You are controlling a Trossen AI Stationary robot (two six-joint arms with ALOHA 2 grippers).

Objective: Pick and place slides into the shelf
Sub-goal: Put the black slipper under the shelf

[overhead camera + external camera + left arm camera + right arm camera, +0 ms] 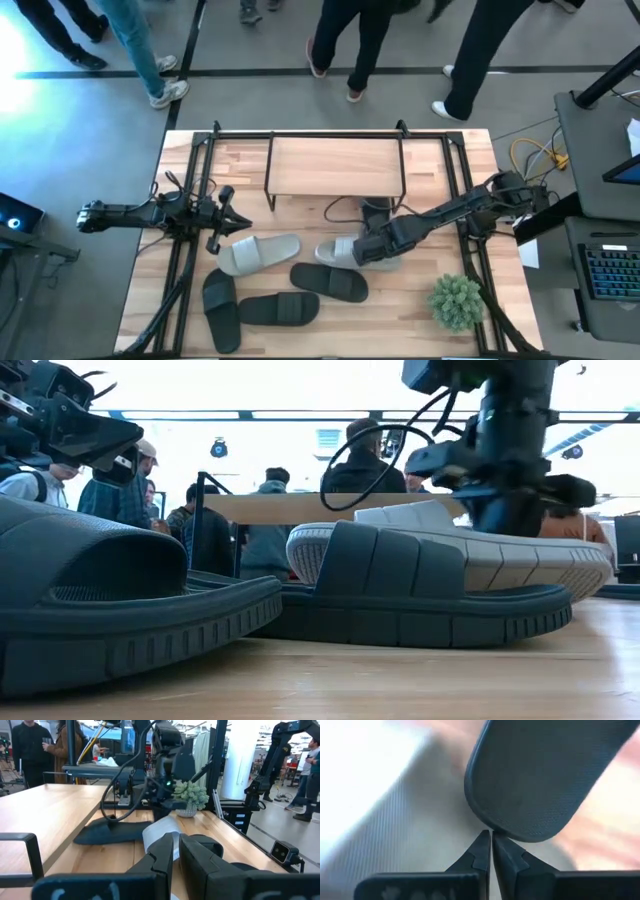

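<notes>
Pinching dark slide (pixel 345 251), right hand (pixel 372 247) closed.

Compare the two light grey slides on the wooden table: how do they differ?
The left light grey slide lies free, clear of both grippers; the right light grey slide sits under the shut right gripper. Left one's beside the black slides; right one's nearer the shelf. Both share colour and shape.

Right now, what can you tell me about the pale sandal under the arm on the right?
The light grey slide is a chunky, foam-looking sandal with a broad strap and ribbed sole edge. It lies flat on the wooden table, in front of the shelf, beside a dark slide. The right gripper, fingers shut, is right over its strap end.
</notes>
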